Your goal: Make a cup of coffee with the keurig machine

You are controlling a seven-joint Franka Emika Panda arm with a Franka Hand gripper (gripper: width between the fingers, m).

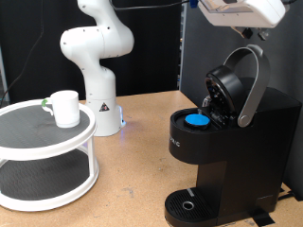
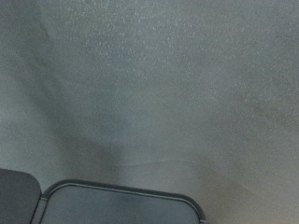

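Observation:
The keurig machine [image 1: 232, 142] stands at the exterior view's right with its grey-handled lid [image 1: 248, 85] swung up. A small blue-topped pod [image 1: 197, 119] sits in the open chamber. Nothing stands on the round drip tray [image 1: 189, 203] at its base. The white cup [image 1: 65, 108] stands upright on the top tier of a round rack at the exterior view's left. The white underside of my gripper [image 1: 241, 13] shows, at the top edge above the machine, well clear of the lid, with its dark fingers just below. The wrist view shows no fingers, only a blurred grey surface and a dark rounded edge.
The cup's white two-tier round rack [image 1: 28, 142] fills the left foreground. The arm's white base [image 1: 99, 95] stands at the back of the wooden table [image 1: 133, 180]. A black panel rises behind the machine. A dark rounded edge [image 2: 112, 201] crosses the wrist view.

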